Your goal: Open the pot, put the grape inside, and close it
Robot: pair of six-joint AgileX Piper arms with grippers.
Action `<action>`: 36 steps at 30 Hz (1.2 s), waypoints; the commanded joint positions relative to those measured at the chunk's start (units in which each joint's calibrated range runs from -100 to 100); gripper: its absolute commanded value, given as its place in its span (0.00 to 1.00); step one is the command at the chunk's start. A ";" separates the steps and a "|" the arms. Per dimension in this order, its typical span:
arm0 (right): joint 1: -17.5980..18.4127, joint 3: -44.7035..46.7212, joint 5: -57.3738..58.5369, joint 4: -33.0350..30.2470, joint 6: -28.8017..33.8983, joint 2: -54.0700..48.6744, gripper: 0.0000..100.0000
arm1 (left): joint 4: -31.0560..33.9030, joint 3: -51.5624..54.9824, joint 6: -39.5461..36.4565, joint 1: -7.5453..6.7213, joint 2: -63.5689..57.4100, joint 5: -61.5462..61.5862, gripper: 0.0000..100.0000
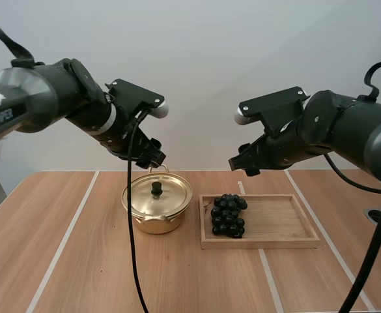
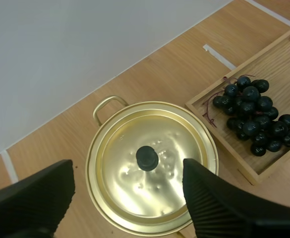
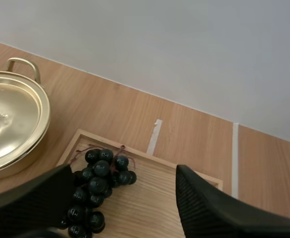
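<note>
- While the lid (image 1: 157, 195) sits closed on the golden pot (image 1: 152, 223), the pot stands toward the far edge of the counter (image 1: 79, 261), roughly midway along it.
- A black knob (image 2: 147, 157) marks the centre of the lid, and one looped handle (image 2: 107, 106) points toward the counter's far edge.
- Just right of the pot lies a wooden tray (image 1: 278, 225), its long sides parallel to the counter's near edge. Whether tray and pot touch, I cannot tell.
- At the tray's left end, the end nearest the pot, rests the bunch of dark grapes (image 1: 228, 215); the right part of the tray is bare wood.
- Above the pot's far rim, clear of it, hangs the left gripper (image 1: 152, 156). In the left wrist view its fingers (image 2: 35, 198) stand wide apart with ribbed faces turned inward, holding nothing, and the knob lies below and between them.
- Above the tray's far left corner hangs the right gripper (image 1: 243, 163). Its fingers (image 3: 209, 208) are likewise spread and empty, with the grapes on the tray beneath them.
</note>
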 commanded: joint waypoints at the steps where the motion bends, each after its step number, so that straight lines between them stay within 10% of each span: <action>1: 0.91 -0.56 -0.30 0.78 -0.55 1.04 0.97 | 0.13 -1.82 -2.16 -1.85 2.93 0.94 1.00; 7: 1.12 -0.56 -0.09 1.67 -0.55 1.06 0.97 | 7.38 -2.11 -6.28 -4.18 8.51 -5.24 1.00; 36: 1.12 -0.56 3.52 3.59 -0.55 1.06 0.97 | 7.38 -4.53 -5.17 -4.20 23.82 -9.19 1.00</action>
